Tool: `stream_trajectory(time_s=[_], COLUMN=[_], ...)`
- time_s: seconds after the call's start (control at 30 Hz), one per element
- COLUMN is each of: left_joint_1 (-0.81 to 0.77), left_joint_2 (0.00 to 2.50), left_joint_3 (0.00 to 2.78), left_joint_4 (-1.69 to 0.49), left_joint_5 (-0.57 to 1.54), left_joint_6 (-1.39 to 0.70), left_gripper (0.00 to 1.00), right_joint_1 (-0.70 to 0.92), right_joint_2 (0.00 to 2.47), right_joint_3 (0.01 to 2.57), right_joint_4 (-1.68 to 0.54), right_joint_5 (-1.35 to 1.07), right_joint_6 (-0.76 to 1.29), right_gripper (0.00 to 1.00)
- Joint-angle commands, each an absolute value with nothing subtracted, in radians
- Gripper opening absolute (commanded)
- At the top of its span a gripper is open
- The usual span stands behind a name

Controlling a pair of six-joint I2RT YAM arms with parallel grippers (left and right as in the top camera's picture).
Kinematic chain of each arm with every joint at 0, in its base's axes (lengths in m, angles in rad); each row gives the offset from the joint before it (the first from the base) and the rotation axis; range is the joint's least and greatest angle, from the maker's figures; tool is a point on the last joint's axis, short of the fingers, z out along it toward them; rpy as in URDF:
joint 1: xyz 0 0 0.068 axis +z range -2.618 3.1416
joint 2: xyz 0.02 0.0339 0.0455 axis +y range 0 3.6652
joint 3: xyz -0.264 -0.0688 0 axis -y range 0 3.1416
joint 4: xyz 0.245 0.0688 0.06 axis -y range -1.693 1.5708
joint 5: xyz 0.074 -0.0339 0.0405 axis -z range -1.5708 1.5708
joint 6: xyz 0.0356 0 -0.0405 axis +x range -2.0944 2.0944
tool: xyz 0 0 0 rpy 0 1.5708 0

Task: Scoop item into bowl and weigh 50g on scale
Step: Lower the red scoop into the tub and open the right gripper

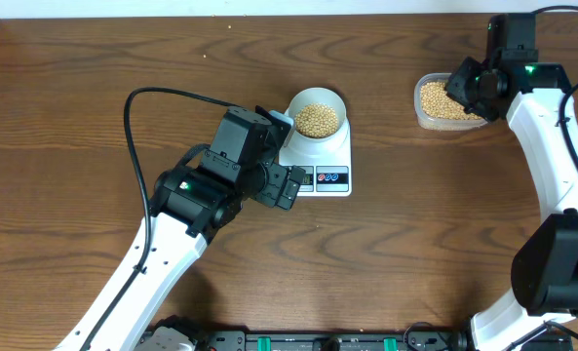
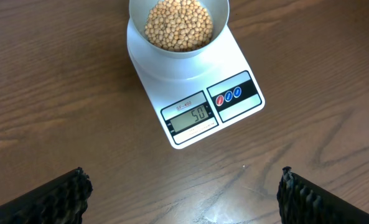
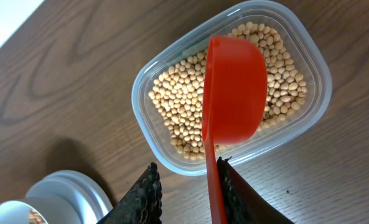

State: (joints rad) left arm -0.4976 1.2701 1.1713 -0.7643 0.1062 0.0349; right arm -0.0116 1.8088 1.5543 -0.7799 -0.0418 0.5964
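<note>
Right hand (image 3: pixel 188 168), fingers parted, straddles the red scoop (image 3: pixel 234 87) over beans (image 3: pixel 178 106).

The bowl (image 2: pixel 221 21) runs off the left wrist view's top edge.

The counter (image 1: pixel 74 97) is brown wood grain with a faint sheen. The scale (image 2: pixel 172 84) is smooth white plastic and the bowl (image 2: pixel 220 15) is smooth and white. The beans (image 2: pixel 178 25) look matt. The tub (image 3: pixel 315 74) is clear plastic, the scoop (image 3: pixel 234 87) glossy red plastic. The left gripper (image 2: pixel 184 205) has black pads (image 2: pixel 53 199) with a rough, matt texture
</note>
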Motion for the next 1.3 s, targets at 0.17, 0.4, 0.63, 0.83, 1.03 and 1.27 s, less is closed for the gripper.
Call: stream_trajectory(time_s=[0.17,0.4,0.63,0.83,1.03,1.27], left_joint_1=[-0.495,-0.495,-0.495,-0.495,-0.495,-0.495], left_joint_2=[1.278,1.278,1.278,1.278,1.278,1.278], left_joint_3=[1.168,1.168,1.168,1.168,1.168,1.168], left_joint_4=[-0.77,-0.77,-0.77,-0.77,-0.77,-0.77], left_joint_5=[0.112,0.112,0.112,0.112,0.112,0.112], left_joint_6=[0.049,0.049,0.049,0.049,0.049,0.049], left_gripper=[0.98,0.98,0.98,0.98,0.98,0.98], right_joint_1=[-0.015,-0.021,-0.025,-0.049,-0.081,-0.125], right_joint_2=[1.792,1.792,1.792,1.792,1.792,1.784], right_joint_3=[1.482,1.453,1.43,1.427,1.427,1.427], right_joint_4=[-0.703,-0.691,-0.706,-0.844,-0.86,-0.796], right_joint_5=[-0.094,-0.126,-0.185,-0.198,-0.207,-0.285], right_joint_6=[0.634,0.579,0.552,0.572,0.622,0.621], right_gripper=[0.61,0.8,0.99,0.99,0.99,0.99])
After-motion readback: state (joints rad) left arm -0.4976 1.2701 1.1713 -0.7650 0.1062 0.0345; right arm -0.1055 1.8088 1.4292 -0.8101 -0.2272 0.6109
